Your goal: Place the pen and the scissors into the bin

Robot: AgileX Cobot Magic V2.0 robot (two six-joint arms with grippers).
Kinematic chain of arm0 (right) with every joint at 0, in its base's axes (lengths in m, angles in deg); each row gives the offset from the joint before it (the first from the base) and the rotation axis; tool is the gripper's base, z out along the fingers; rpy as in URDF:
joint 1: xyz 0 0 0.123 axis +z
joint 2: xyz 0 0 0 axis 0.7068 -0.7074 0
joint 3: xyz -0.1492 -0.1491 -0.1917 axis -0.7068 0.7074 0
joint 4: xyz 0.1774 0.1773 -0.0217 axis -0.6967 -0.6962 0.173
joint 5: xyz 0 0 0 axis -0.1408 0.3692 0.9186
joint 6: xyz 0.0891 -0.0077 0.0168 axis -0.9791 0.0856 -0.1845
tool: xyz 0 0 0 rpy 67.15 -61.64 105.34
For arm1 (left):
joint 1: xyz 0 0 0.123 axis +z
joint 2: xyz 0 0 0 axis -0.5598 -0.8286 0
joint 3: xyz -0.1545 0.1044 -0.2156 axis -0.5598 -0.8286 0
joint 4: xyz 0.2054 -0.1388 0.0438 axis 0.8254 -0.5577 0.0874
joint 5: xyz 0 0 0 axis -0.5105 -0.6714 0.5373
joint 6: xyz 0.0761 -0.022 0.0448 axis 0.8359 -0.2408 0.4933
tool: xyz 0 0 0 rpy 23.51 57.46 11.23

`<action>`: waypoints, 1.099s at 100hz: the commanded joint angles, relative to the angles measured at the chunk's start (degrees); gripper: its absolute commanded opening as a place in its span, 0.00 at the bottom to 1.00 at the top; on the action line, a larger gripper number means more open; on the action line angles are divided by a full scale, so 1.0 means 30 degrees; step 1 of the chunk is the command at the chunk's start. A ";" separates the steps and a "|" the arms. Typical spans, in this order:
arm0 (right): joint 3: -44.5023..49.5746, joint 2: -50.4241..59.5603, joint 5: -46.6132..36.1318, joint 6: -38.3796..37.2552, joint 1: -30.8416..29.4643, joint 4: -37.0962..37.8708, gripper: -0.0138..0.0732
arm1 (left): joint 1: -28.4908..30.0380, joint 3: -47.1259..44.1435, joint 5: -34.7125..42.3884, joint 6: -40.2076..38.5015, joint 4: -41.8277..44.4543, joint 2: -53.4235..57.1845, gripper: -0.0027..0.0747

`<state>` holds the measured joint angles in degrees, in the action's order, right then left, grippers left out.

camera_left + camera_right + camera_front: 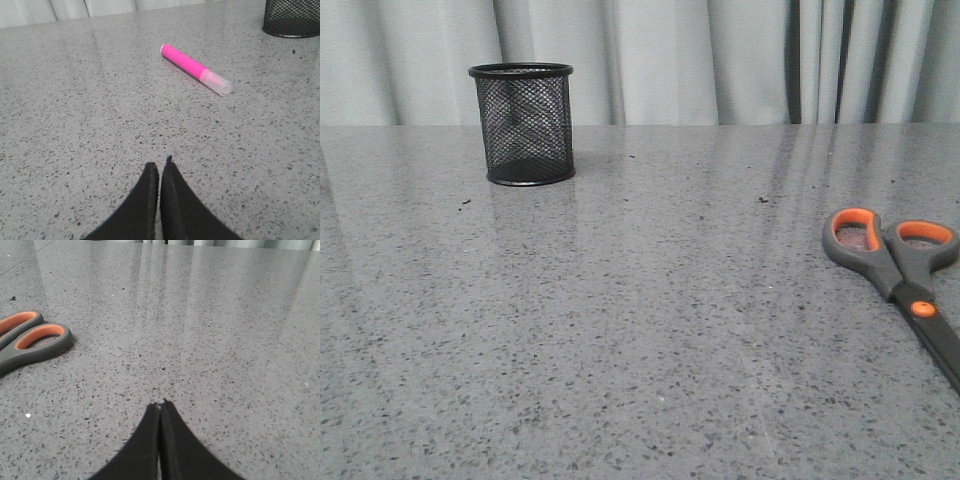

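The black mesh bin (522, 124) stands upright at the far left of the table; its base also shows in the left wrist view (292, 19). The scissors (899, 263) lie flat at the right edge, handles toward the far side; their orange-lined loops show in the right wrist view (31, 339). The pink pen (195, 68) lies flat on the table in the left wrist view, some way ahead of my left gripper (160, 166), which is shut and empty. My right gripper (161, 404) is shut and empty. Neither gripper nor the pen shows in the front view.
The grey speckled table (650, 330) runs back to pale curtains (720, 60). A few small dark specks (763, 199) lie on the surface.
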<state>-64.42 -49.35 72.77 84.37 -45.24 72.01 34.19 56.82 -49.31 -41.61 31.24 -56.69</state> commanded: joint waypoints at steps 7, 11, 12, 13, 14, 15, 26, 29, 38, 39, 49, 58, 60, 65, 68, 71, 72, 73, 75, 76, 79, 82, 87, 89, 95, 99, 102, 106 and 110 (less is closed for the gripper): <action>0.0259 0.0353 -0.0711 0.0000 -0.0075 0.0008 0.08 | 0.0042 -0.0853 0.0755 -0.0202 -0.0033 0.0617 0.01; 0.0259 0.0353 -0.0711 0.0000 -0.0075 0.0008 0.08 | 0.0042 -0.0853 0.0755 -0.0202 -0.0033 0.0617 0.01; 0.0259 0.0353 -0.0711 0.0000 -0.0075 0.0008 0.08 | 0.0042 -0.0853 0.0755 -0.0202 -0.0033 0.0617 0.01; 0.0259 0.0353 -0.0711 0.0000 -0.0075 0.0008 0.08 | 0.0042 -0.0853 0.0755 -0.0202 -0.0033 0.0617 0.01; 0.0259 0.0353 -0.0711 0.0000 -0.0075 0.0008 0.08 | 0.0042 -0.0853 0.0755 -0.0202 -0.0033 0.0617 0.01; 0.0259 0.0353 -0.0711 0.0000 -0.0075 0.0008 0.08 | 0.0042 -0.0853 0.0755 -0.0202 -0.0033 0.0617 0.01; 0.0259 0.0353 -0.0711 0.0000 -0.0075 0.0008 0.08 | 0.0042 -0.0853 0.0755 -0.0202 -0.0033 0.0617 0.01; 0.0259 0.0353 -0.0711 0.0000 -0.0075 0.0008 0.08 | 0.0042 -0.0853 0.0755 -0.0202 -0.0033 0.0617 0.01; 0.0259 0.0353 -0.0711 0.0000 -0.0075 0.0008 0.08 | 0.0042 -0.0853 0.0755 -0.0202 -0.0033 0.0617 0.01; 0.0259 0.0353 -0.0711 0.0000 -0.0075 0.0008 0.08 | 0.0042 -0.0853 0.0755 -0.0202 -0.0033 0.0617 0.01; 0.0259 0.0353 -0.0711 0.0000 -0.0075 0.0008 0.08 | 0.0042 -0.0853 0.0755 -0.0202 -0.0033 0.0617 0.01; 0.0259 0.0353 -0.1143 0.0000 -0.0075 0.0372 0.08 | 0.0042 -0.0853 0.0755 -0.0202 -0.0033 0.0617 0.01; 0.0259 0.0353 -0.1490 0.0000 -0.0075 0.0572 0.08 | 0.0042 -0.0853 0.0755 -0.0202 -0.0033 0.0617 0.01; 0.0259 0.0353 -0.2663 0.0000 -0.0075 0.1144 0.08 | 0.0042 -0.0853 0.0755 -0.0202 -0.0033 0.0617 0.01; 0.0259 0.0353 -0.3492 0.0000 -0.0075 0.1239 0.08 | 0.0042 -0.0853 0.0755 -0.0202 -0.0033 0.0617 0.01; 0.0259 0.0353 -0.4657 0.0000 -0.0075 0.1186 0.08 | 0.0042 -0.0853 0.0755 -0.0202 0.0007 0.0617 0.01; 0.0259 0.0353 -0.4897 0.0000 -0.0075 0.1138 0.08 | 0.0042 -0.0853 0.0755 -0.0202 0.0046 0.0617 0.01; 0.0259 0.0353 -0.5395 0.0000 -0.0075 0.1075 0.08 | 0.0042 -0.0853 0.0755 -0.0202 0.0042 0.0617 0.01; 0.0259 0.0353 -0.6180 0.0000 -0.0075 0.0908 0.08 | 0.0042 -0.0853 0.0755 -0.0202 0.0092 0.0617 0.01; 0.0259 0.0353 -0.6180 -0.0113 -0.0075 0.0908 0.08 | 0.0042 -0.0853 0.0755 -0.0202 0.0134 0.0617 0.01; 0.0259 0.0353 -0.7473 -0.0113 -0.0075 0.0465 0.08 | 0.0042 -0.0853 0.0755 -0.0202 0.0257 0.0617 0.01; 0.0259 0.0353 -0.8698 -0.0113 -0.0075 0.0088 0.08 | 0.0042 -0.0853 0.0755 -0.0202 0.0467 0.0617 0.01; 0.0259 0.0353 -1.0140 -0.0113 -0.0075 -0.0280 0.08 | 0.0042 -0.0853 0.0884 -0.0202 0.0890 0.0617 0.01; 0.0259 0.0353 -1.0620 -0.0113 -0.0075 -0.0454 0.08 | 0.0042 -0.0853 0.0980 -0.0202 0.0888 0.0617 0.01; 0.0259 0.0353 -1.1187 -0.0113 -0.0075 -0.0553 0.08 | 0.0042 -0.0853 0.1891 -0.0202 0.0252 0.0617 0.01; 0.0259 0.0353 -1.1033 -0.0113 -0.0075 -0.0789 0.08 | 0.0042 -0.0853 0.2932 -0.0202 -0.0630 0.0617 0.01; 0.0259 0.0319 -1.0708 -0.0148 -0.0075 -0.1052 0.08 | 0.0042 -0.0853 0.3740 -0.0202 -0.2236 0.0617 0.01; 0.0259 0.0319 -1.0114 -0.0238 -0.0075 -0.1913 0.08 | 0.0042 -0.0853 0.4946 -0.0202 -0.4235 0.0617 0.01; 0.0259 0.0319 -0.9497 -0.0279 -0.0075 -0.2964 0.08 | 0.0042 -0.0818 0.5821 -0.0202 -0.6670 0.0617 0.01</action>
<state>-64.42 -49.35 46.01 84.05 -45.24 68.00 34.19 56.82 -43.09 -41.61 24.11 -56.69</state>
